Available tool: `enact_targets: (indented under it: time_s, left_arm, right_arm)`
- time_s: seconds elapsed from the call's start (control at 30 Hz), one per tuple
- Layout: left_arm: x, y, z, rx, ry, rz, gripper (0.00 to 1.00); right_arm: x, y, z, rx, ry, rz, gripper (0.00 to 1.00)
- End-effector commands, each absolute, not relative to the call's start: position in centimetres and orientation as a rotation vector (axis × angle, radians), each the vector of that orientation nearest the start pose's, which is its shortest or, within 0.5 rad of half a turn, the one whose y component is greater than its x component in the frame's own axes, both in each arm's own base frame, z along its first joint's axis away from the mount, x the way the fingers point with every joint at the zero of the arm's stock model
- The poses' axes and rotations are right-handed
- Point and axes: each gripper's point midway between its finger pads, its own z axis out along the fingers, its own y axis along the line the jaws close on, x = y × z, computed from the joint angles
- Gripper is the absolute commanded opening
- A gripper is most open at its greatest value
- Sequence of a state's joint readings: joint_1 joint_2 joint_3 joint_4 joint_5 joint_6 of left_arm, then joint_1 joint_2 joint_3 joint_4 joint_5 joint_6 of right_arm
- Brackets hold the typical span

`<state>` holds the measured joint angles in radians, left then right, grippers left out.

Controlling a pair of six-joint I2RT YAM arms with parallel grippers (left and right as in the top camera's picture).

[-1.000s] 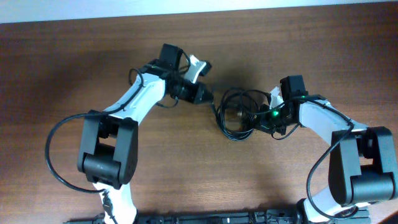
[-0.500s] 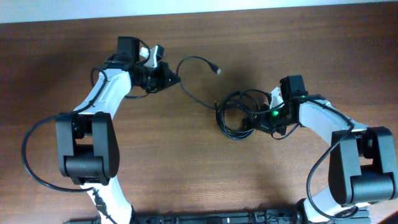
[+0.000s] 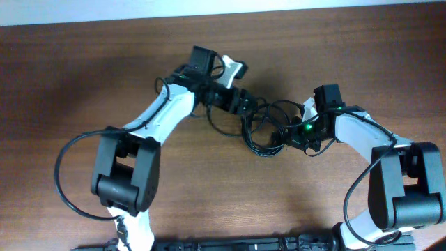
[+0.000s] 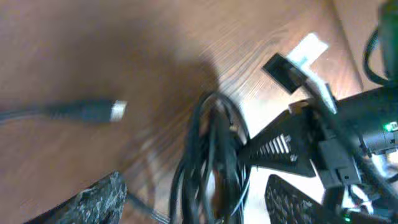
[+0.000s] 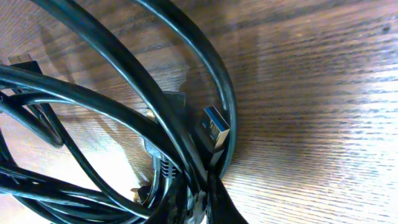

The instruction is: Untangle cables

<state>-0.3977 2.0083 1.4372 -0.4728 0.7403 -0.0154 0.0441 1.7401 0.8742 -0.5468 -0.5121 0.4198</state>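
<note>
The cables (image 3: 249,136) lie as a tangled black coil on the wooden table (image 3: 209,195) between both arms. My left gripper (image 3: 244,104) sits at the coil's upper left. In the left wrist view this gripper (image 4: 193,190) is open, with the bundled cables (image 4: 211,155) running below its two fingers and a loose plug end (image 4: 117,110) lying to the left. My right gripper (image 3: 296,132) is at the coil's right side. The right wrist view shows several cables (image 5: 155,118) and a blue USB plug (image 5: 214,129) converging into the right gripper (image 5: 199,214), which is shut on them.
The right arm's black body (image 4: 360,124), lit with a green light, fills the right of the left wrist view, close to the left fingers. A slack strand (image 3: 217,124) loops out left of the coil. The table's far edge (image 3: 223,15) meets a white surface.
Half a second ago the left gripper was out to the left, drawing a cable end away. It has swung back to the coil and opened, now above the bundle. The right arm held still.
</note>
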Motion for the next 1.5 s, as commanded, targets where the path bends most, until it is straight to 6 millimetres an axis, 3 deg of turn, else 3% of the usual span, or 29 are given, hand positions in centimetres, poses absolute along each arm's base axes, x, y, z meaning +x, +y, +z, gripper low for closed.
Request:
enact_targets:
  time_s: [0.0, 0.03, 0.07, 0.1, 0.13, 0.2, 0.3, 0.37, 0.5, 0.53, 0.57, 0.6, 0.63, 0.7, 0.83, 0.97, 1.07, 1.13, 1.17, 1.3, 1.4, 1.43, 1.47]
  left_arm:
    - [39.0, -31.6, 12.6, 0.921, 2.275, -1.081, 0.71]
    - [38.9, -31.8, 12.5, 0.928, 2.279, -1.065, 0.68]
    - [38.8, -32.0, 12.1, 0.931, 2.292, -1.035, 0.56]
    - [38.6, -32.1, 11.9, 0.936, 2.302, -1.016, 0.41]
    - [38.3, -32.3, 11.7, 0.942, 2.314, -1.008, 0.21]
    - [38.1, -31.8, 11.3, 0.932, 2.347, -0.998, 0.0]
    - [39.0, -28.8, 9.8, 0.848, 2.461, -0.886, 0.0]
    - [39.8, -26.6, 9.4, 0.747, 2.525, -0.883, 0.0]
    - [40.4, -24.4, 9.0, 0.673, 2.57, -0.872, 0.01]
    - [40.4, -24.1, 9.0, 0.662, 2.578, -0.872, 0.13]
    - [40.3, -24.0, 9.0, 0.659, 2.579, -0.886, 0.53]
    - [40.0, -24.4, 9.3, 0.666, 2.573, -0.927, 0.73]
    - [39.3, -25.2, 9.9, 0.686, 2.551, -1.026, 0.78]
    - [37.2, -26.3, 10.4, 0.707, 2.573, -1.161, 0.75]
    - [32.9, -25.3, 7.2, 0.624, 2.891, -0.982, 0.6]
    - [30.5, -25.4, 4.5, 0.416, 3.066, -0.839, 0.67]
    - [28.7, -26.1, 2.9, 0.205, 3.161, -0.825, 0.7]
    - [28.6, -26.8, 2.6, 0.128, 3.162, -0.834, 0.69]
    - [29.1, -27.2, 2.6, 0.108, 3.14, -0.832, 0.63]
    - [29.3, -27.0, 2.0, 0.04, 3.142, -0.712, 0.57]
    - [29.4, -26.8, 1.8, 0.046, 3.134, -0.66, 0.41]
    - [29.5, -26.7, 1.7, 0.044, 3.13, -0.647, 0.31]
    - [29.8, -26.9, 1.8, 0.048, 3.115, -0.653, 0.12]
  right_arm:
    - [29.3, 7.7, -1.3, 0.547, 3.008, 0.609, 0.04]
    - [29.3, 7.7, -1.3, 0.547, 3.007, 0.609, 0.04]
    - [29.3, 7.7, -1.3, 0.545, 3.007, 0.615, 0.04]
    - [29.3, 7.7, -1.3, 0.539, 3.008, 0.615, 0.04]
    - [29.3, 7.8, -1.3, 0.533, 3.008, 0.618, 0.04]
    - [29.3, 7.7, -1.1, 0.524, 3.01, 0.616, 0.04]
    - [29.2, 6.1, 0.3, 0.513, 3.017, 0.46, 0.04]
    - [29.7, 4.6, 2.5, 0.508, 2.977, 0.335, 0.04]
    - [30.5, 4.6, 6.1, 0.471, 2.86, 0.351, 0.04]
    - [30.5, 4.6, 6.7, 0.466, 2.842, 0.355, 0.04]
    - [30.5, 4.7, 6.9, 0.464, 2.839, 0.362, 0.04]
    - [30.3, 4.9, 6.9, 0.464, 2.848, 0.38, 0.04]
    - [29.9, 5.1, 6.9, 0.464, 2.861, 0.395, 0.04]
    - [29.9, 5.2, 6.9, 0.464, 2.863, 0.405, 0.08]
    - [29.9, 5.2, 6.9, 0.463, 2.864, 0.405, 0.2]
    - [29.7, 5.2, 6.8, 0.459, 2.87, 0.403, 0.2]
    - [29.7, 5.2, 6.8, 0.428, 2.874, 0.399, 0.2]
    - [29.7, 5.2, 6.8, 0.428, 2.875, 0.399, 0.2]
    - [29.6, 5.2, 6.8, 0.429, 2.877, 0.398, 0.2]
    - [29.6, 5.2, 6.8, 0.429, 2.879, 0.398, 0.19]
    - [29.6, 5.2, 6.8, 0.43, 2.879, 0.399, 0.19]
    - [29.6, 5.2, 6.8, 0.43, 2.879, 0.398, 0.19]
    - [29.6, 5.2, 6.8, 0.43, 2.881, 0.398, 0.19]
